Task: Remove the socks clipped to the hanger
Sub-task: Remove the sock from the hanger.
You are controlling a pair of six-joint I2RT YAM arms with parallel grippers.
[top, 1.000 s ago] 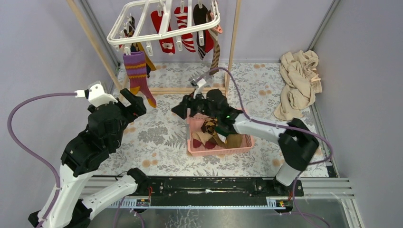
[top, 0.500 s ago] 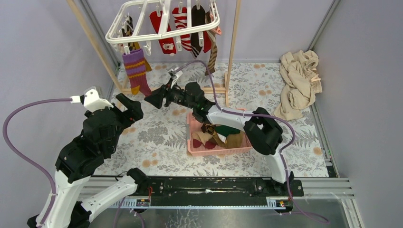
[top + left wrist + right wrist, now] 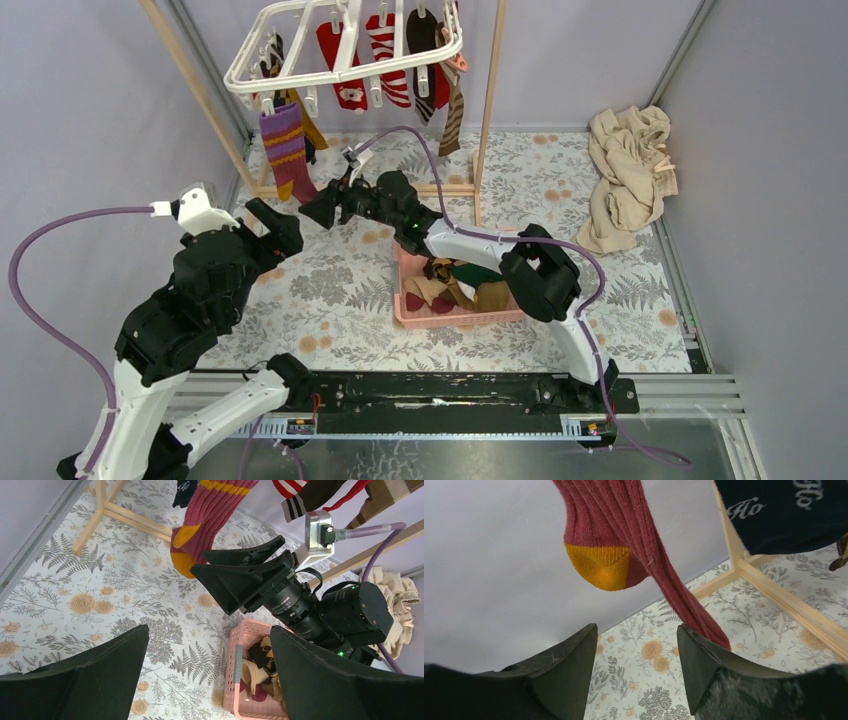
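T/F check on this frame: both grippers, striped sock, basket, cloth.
1. The right gripper is open and grips nothing. True.
2. The left gripper holds a sock. False: it is open and empty.
3. The pink basket is empty. False: several socks lie in it.
4. The striped sock hangs clipped to the hanger. True.
5. The beige cloth lies on the left arm's side. False: it is heaped by the wall on the right arm's side.
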